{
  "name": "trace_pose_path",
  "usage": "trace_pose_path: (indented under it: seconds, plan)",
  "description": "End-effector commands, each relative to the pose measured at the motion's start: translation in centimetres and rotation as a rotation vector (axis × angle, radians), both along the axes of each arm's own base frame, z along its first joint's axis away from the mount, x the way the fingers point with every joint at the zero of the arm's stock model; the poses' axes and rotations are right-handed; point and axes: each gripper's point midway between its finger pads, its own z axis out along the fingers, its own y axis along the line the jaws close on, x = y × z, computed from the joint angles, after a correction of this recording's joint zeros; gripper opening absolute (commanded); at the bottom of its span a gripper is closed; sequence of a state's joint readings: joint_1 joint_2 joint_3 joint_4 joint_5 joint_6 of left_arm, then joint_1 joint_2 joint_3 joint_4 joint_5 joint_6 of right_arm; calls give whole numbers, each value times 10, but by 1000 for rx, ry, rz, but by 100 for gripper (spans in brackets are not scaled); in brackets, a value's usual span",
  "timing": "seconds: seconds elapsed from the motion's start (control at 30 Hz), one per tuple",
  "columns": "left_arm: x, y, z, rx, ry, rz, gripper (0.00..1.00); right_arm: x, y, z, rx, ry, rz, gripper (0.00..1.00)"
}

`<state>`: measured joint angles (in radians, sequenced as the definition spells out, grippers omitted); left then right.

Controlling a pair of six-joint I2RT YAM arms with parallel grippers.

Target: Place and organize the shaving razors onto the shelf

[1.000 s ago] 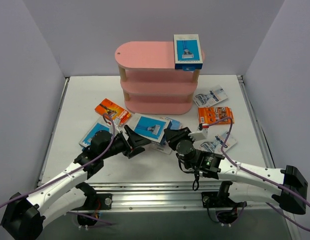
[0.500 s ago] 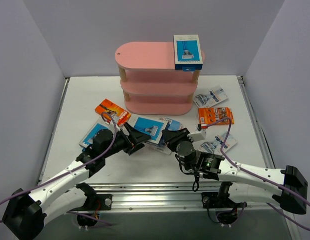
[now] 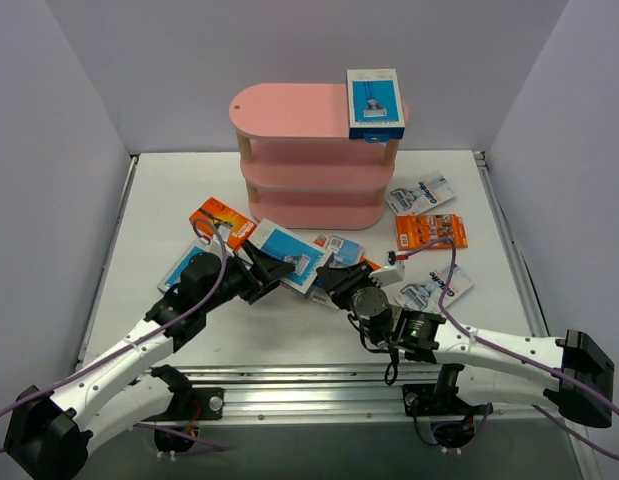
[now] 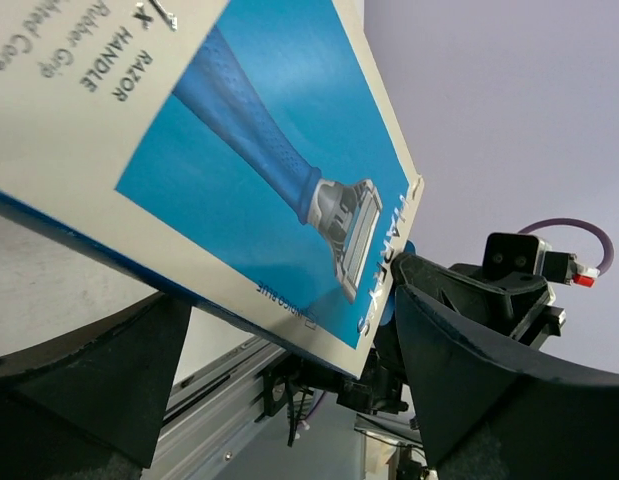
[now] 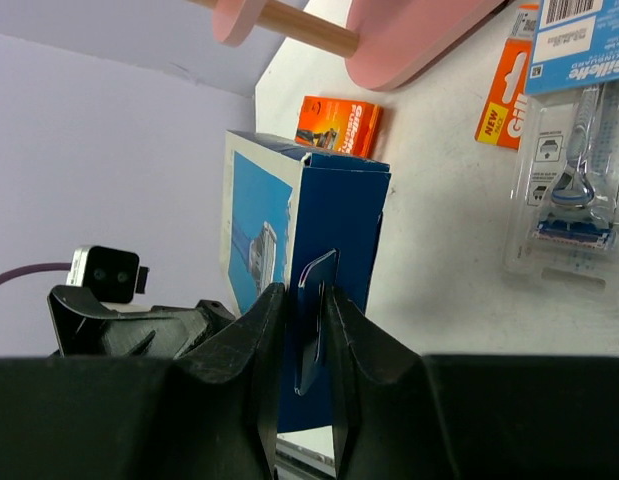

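Note:
A blue-and-white razor box (image 3: 287,250) hangs tilted above the table in front of the pink shelf (image 3: 309,180). My right gripper (image 3: 329,274) is shut on the box's blue end flap (image 5: 315,300). The box (image 5: 324,210) stands on edge in the right wrist view. My left gripper (image 3: 269,270) is open on the box's other side. In the left wrist view the box face (image 4: 239,150) spans the gap between its spread fingers (image 4: 489,370). A second blue-and-white box (image 3: 374,102) lies on the shelf's top board at the right end.
Loose packs lie on the table: an orange one (image 3: 224,222) and a blue box (image 3: 184,268) on the left, a blister pack (image 3: 339,245) behind the held box, and blister packs (image 3: 421,192) (image 3: 436,287) and an orange card (image 3: 430,230) on the right.
The blue-and-white box has turned clockwise. Both grippers have shifted a little left, and the left one also toward the shelf.

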<state>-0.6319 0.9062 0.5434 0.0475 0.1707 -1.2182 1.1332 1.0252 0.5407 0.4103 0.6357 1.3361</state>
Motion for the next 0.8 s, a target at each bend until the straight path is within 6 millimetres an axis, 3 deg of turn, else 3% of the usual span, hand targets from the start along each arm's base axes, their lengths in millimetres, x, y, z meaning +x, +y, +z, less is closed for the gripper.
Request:
trace_pose_path:
  seconds: [0.0, 0.17, 0.3, 0.63, 0.77]
  plan:
    - [11, 7, 28, -15, -70, 40, 91, -3, 7, 16, 68, -36, 30, 0]
    - [13, 11, 33, -22, -82, 53, 80, -9, 15, 11, 81, -31, 72, 0]
    - [12, 14, 37, -34, -95, 63, 60, -11, 19, 10, 103, -29, 90, 0]
    - [9, 19, 37, -34, -105, 71, 28, -12, 19, 8, 133, -21, 91, 0]
    - [8, 21, 34, -11, -106, 67, 24, -12, 16, 9, 137, -23, 88, 0]
